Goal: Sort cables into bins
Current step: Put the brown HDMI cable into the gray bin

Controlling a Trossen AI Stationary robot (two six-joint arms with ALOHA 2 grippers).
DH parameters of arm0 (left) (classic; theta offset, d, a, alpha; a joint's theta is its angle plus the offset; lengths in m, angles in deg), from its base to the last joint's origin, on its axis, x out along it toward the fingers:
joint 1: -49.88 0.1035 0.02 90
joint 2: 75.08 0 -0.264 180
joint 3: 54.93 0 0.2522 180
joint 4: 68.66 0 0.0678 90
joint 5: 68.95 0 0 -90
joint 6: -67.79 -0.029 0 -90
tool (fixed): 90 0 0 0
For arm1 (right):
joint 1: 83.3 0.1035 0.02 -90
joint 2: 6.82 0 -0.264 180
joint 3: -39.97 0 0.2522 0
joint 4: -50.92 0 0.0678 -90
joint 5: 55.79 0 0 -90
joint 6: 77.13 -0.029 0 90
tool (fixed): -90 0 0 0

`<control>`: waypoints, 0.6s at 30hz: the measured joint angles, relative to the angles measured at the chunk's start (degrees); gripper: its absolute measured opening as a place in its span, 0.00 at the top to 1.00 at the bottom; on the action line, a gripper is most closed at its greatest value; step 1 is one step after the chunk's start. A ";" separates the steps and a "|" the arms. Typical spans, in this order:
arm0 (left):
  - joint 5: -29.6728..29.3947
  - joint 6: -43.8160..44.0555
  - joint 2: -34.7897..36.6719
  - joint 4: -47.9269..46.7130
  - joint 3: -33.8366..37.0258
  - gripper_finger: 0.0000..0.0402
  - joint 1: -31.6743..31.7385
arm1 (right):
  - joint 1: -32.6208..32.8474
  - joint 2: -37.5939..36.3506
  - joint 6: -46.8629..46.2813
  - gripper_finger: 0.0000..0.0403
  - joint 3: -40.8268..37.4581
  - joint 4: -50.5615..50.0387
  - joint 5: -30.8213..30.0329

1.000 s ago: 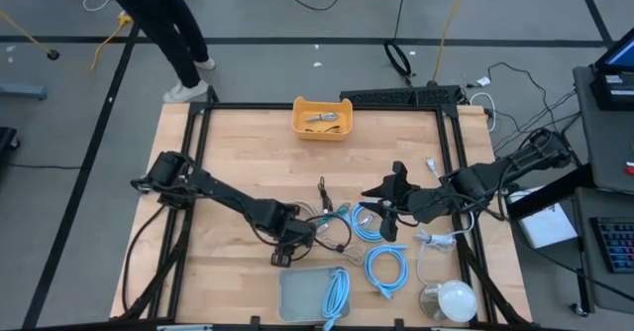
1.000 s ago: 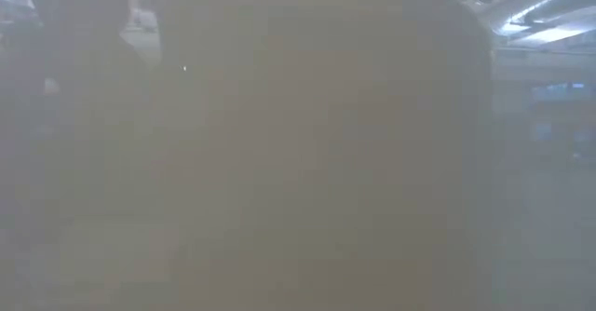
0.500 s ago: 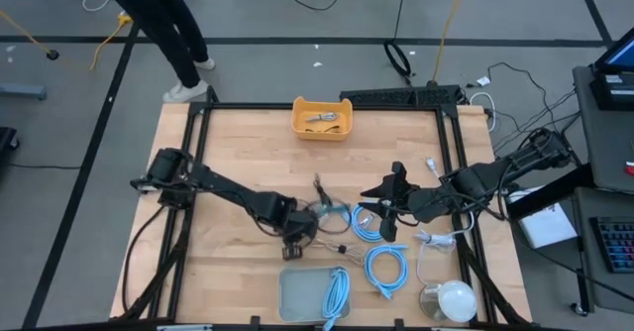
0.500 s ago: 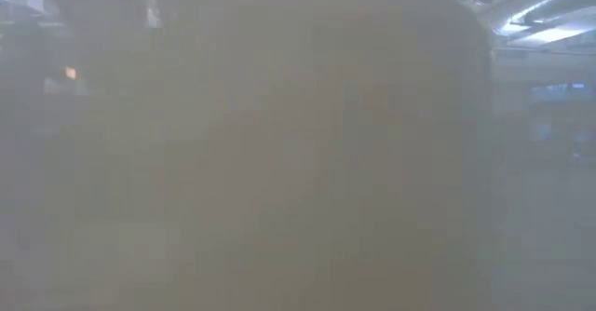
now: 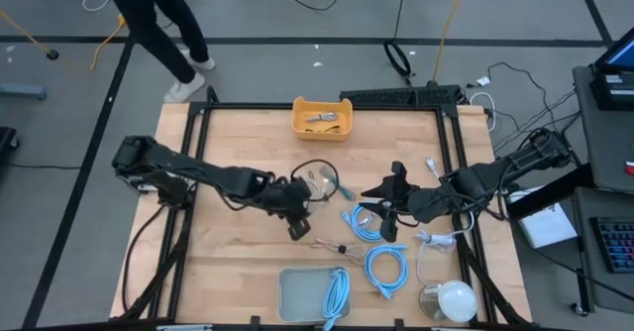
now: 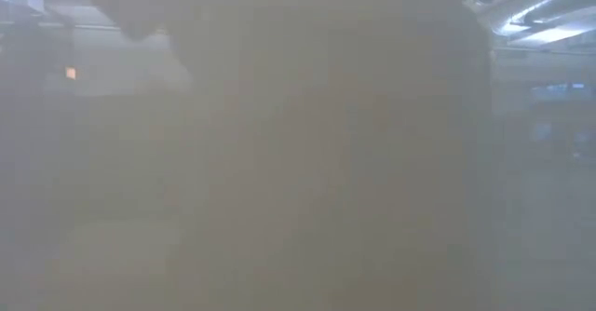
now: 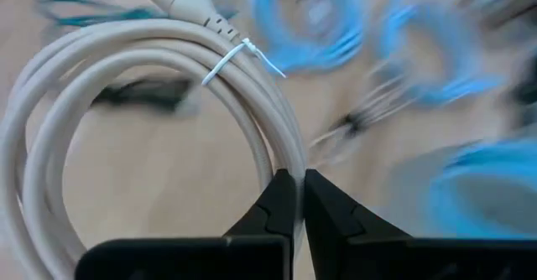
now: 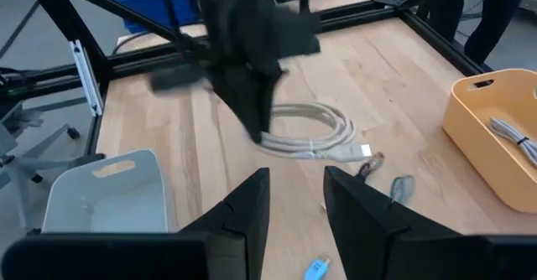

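A robotics lab: framed wooden table (image 5: 248,133), floor cords (image 5: 416,14), side computers (image 5: 616,73).

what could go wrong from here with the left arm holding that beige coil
1. The left gripper pinches only one edge of the beige cable coil, so the hanging coil may swing or slip out on the way to a bin.
2. The dangling loop could snag the thin loose cables on the table below it.
3. The orange bin is small; the wide coil may catch on its rim.
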 joint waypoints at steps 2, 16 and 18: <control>1.51 2.45 1.24 6.36 0.00 0.98 -1.07 | 0.00 0.00 -0.09 0.73 0.00 -0.44 0.01; -24.18 25.97 1.90 30.48 -0.07 0.98 -17.50 | 0.15 -0.02 -0.10 0.73 0.00 -2.75 0.40; -31.63 29.60 1.75 31.18 -0.07 0.98 -20.90 | 0.15 -0.04 0.41 0.73 0.00 -2.77 1.19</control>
